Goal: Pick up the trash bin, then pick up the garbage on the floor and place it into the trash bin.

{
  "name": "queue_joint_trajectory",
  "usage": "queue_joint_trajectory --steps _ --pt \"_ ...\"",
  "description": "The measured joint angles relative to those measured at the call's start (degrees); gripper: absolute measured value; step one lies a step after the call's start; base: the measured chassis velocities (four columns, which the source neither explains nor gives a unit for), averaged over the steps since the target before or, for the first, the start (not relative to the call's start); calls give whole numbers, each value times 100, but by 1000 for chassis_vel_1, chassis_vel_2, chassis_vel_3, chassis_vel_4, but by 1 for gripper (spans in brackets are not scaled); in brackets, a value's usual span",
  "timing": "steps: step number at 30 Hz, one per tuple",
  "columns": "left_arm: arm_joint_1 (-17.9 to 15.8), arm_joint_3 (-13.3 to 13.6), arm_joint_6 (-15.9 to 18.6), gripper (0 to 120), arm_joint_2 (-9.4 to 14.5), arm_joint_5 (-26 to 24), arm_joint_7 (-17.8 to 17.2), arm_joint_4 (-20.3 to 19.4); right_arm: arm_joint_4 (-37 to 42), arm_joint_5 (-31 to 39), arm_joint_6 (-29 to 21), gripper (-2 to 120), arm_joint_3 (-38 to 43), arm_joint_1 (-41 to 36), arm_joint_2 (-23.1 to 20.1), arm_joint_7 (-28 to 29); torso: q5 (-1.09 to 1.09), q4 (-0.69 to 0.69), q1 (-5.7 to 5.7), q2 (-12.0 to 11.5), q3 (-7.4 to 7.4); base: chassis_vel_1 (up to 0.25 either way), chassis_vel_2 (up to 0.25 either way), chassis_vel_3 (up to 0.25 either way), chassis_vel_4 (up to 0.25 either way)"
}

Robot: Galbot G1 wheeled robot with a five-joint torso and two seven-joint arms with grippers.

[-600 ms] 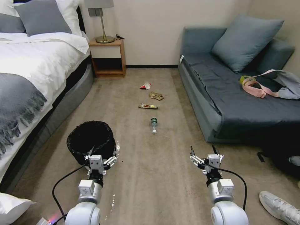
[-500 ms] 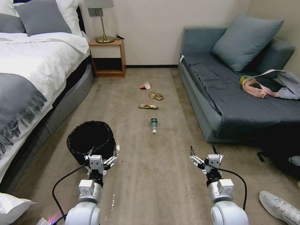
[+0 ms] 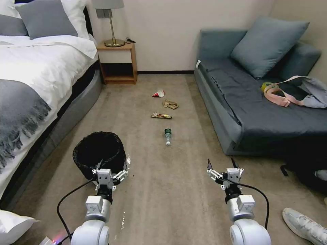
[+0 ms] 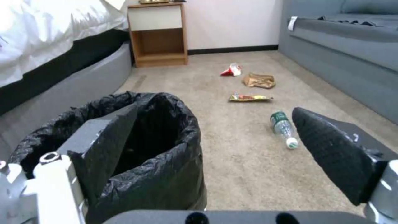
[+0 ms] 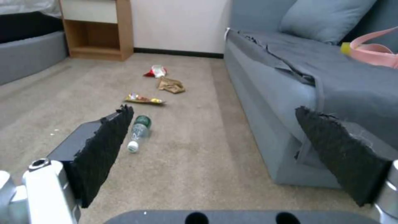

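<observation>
The trash bin (image 3: 98, 153), wrapped in crinkled black plastic, stands upright on the carpet by the bed; it is also near in the left wrist view (image 4: 136, 155). My left gripper (image 3: 111, 162) is open just in front of its near rim, holding nothing. The garbage lies in a line farther up the carpet: a clear bottle (image 3: 167, 135) with green label, a gold-brown snack wrapper (image 3: 161, 116), crumpled tan paper (image 3: 170, 104) and a red-and-white wrapper (image 3: 158, 93). My right gripper (image 3: 221, 164) hangs open over bare carpet, nearer than the bottle (image 5: 139, 132) and to its right.
A bed (image 3: 30, 88) runs along the left and a grey sofa (image 3: 259, 102) along the right, leaving a carpet lane between. A wooden nightstand (image 3: 117, 63) with a lamp stands at the far wall. A person's shoe (image 3: 305, 224) rests at the near right.
</observation>
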Motion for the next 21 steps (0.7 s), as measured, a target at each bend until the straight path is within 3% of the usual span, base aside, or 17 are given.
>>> queue_joint_trajectory --steps 21 --pt "-5 -22 34 100 17 -35 -15 -14 45 90 -116 100 40 -1 -42 -1 1 0 0 0 0 0 0 0 0"
